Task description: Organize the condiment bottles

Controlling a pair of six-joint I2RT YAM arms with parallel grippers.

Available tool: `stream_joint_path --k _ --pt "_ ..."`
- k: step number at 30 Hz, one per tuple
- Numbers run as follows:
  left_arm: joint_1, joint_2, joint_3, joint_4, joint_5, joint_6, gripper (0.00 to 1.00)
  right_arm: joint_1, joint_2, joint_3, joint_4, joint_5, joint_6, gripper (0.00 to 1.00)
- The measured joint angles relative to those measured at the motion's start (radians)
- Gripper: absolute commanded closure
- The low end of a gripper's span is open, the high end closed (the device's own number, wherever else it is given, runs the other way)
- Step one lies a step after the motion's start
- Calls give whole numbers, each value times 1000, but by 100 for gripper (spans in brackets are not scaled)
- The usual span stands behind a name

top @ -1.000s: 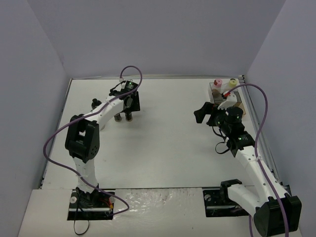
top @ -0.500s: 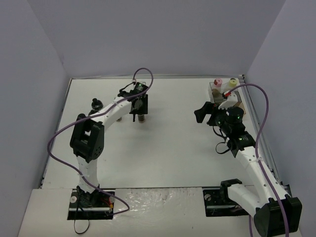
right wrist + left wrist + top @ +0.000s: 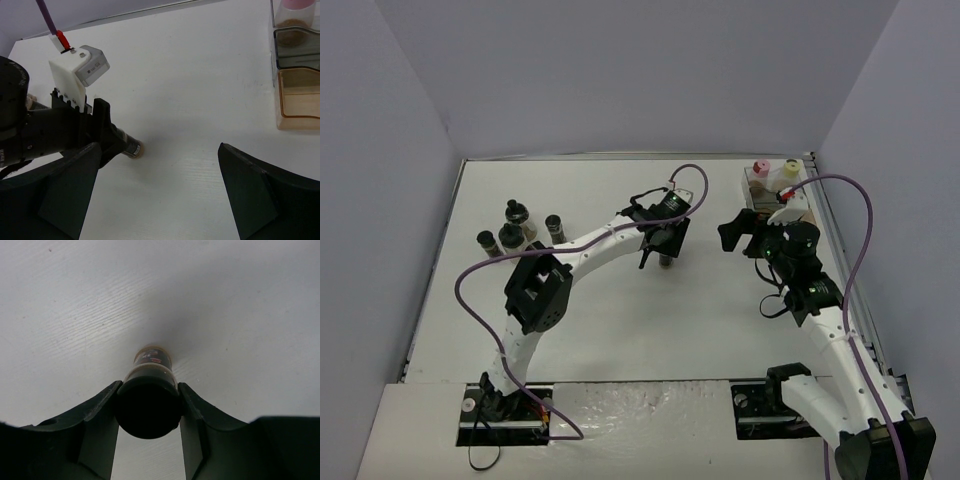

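Note:
My left gripper (image 3: 664,246) is shut on the black cap of a small condiment bottle (image 3: 666,260) and holds it upright over the middle of the table. In the left wrist view the cap (image 3: 148,410) is pinched between both fingers, with the brown-filled body (image 3: 151,361) below it. Several other black-capped bottles (image 3: 511,236) stand grouped at the back left. A pink-capped bottle (image 3: 757,168) and a pale yellow-capped one (image 3: 791,168) sit in the clear tray (image 3: 761,193). My right gripper (image 3: 745,235) hangs open and empty just in front of the tray, to the right of the held bottle (image 3: 131,148).
The tray (image 3: 296,116) with its amber plastic front compartment lies at the back right corner, next to the right wall. Purple walls enclose the table on three sides. Purple cables loop above both arms.
My left gripper closed on a bottle at the back left and carried it right to the table's middle. The right gripper barely moved and stayed open.

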Motion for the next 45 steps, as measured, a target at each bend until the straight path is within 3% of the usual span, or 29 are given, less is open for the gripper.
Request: stream_joint_path --k 7,12,17,25,34,45 --pt "9 13 6 1 0 0 44 0 -12 -14 -26 11 -4 1" --pt "10 7 1 -3 -5 -11 16 0 -30 -14 -40 14 -10 0" --pt "11 -64 -48 -11 -16 -28 8 0 -36 -14 -50 10 -25 2" --pt "55 -452 -274 35 -69 -45 5 77 75 19 -56 21 -53 3" --pt "262 -917 -567 -19 -63 -9 3 312 393 149 -23 60 -179 4" --pt "419 -1080 -716 -69 -2 71 3 381 661 272 -19 76 -289 14"
